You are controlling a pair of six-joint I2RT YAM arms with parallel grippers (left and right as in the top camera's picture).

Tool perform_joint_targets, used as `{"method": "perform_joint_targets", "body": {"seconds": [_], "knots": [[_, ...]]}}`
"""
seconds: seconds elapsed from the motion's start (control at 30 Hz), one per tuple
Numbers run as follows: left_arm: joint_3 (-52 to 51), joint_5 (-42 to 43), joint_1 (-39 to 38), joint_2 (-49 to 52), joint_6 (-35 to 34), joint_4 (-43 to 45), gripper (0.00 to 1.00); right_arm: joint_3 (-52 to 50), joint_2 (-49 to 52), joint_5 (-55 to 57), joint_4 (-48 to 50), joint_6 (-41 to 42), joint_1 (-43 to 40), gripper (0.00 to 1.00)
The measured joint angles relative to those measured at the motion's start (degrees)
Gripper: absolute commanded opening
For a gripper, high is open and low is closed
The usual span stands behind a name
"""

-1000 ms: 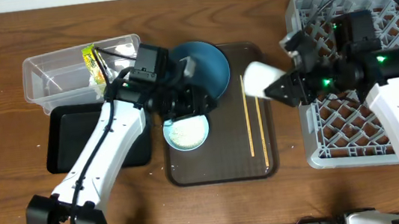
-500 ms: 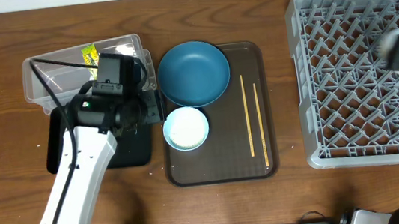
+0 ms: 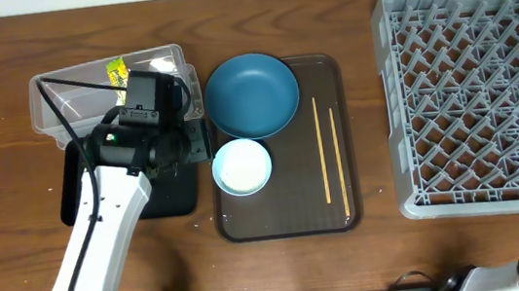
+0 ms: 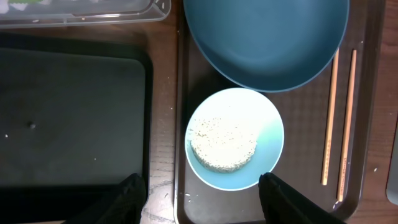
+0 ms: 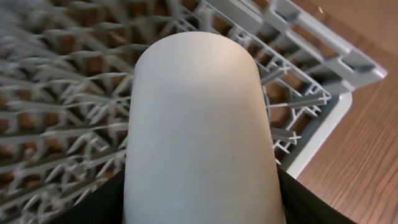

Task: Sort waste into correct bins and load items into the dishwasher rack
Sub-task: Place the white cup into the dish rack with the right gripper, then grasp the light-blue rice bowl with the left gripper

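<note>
Pinkish cup (image 5: 198, 106) clamped at its sides in the right gripper (image 5: 199, 202), fingers spread only as far as its width, over the right edge of the dishwasher rack (image 3: 394, 101), presumably for setting among the pegs. Left gripper (image 4: 205, 190) open and empty, poised well left of the rack above the white bowl (image 4: 268, 129), probably to deal with its rice (image 4: 222, 144). Left of the rack: one blue plate (image 3: 252, 95), one bowl, two chopsticks (image 3: 322, 150), one clear tub (image 3: 68, 99), one black tray (image 3: 73, 186), one wrapper (image 3: 116, 72).
</note>
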Motion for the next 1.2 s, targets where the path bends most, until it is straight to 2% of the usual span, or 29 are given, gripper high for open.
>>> {"method": "perform_joint_targets", "body": {"seconds": [0.2, 0.27, 0.3, 0.33, 0.4, 0.43, 0.8, 1.2], "knots": [[0.0, 0.0, 0.0, 0.0, 0.0, -0.1, 0.62, 0.0, 5.7, -1.0, 2.8, 1.1, -2.5, 0.06], [0.0, 0.0, 0.0, 0.0, 0.0, -0.1, 0.62, 0.0, 7.0, -1.8, 3.9, 1.2, -2.9, 0.11], [0.0, 0.0, 0.0, 0.0, 0.0, -0.1, 0.62, 0.0, 7.5, -2.0, 4.4, 1.3, -3.0, 0.19], [0.0, 0.0, 0.0, 0.0, 0.0, -0.1, 0.62, 0.0, 7.9, -2.4, 4.8, 1.3, -3.1, 0.36], [0.0, 0.0, 0.0, 0.0, 0.2, -0.1, 0.62, 0.0, 8.3, -3.0, 5.4, 1.3, -3.1, 0.79], [0.0, 0.0, 0.0, 0.0, 0.2, -0.1, 0.62, 0.0, 8.3, -3.1, 5.6, 1.5, -3.1, 0.98], [0.0, 0.0, 0.0, 0.0, 0.2, -0.1, 0.62, 0.0, 8.3, -5.6, 5.8, 1.7, -3.2, 0.99], [0.0, 0.0, 0.0, 0.0, 0.4, -0.1, 0.66, 0.0, 5.4, -17.0, 3.5, -1.4, -1.1, 0.99]]}}
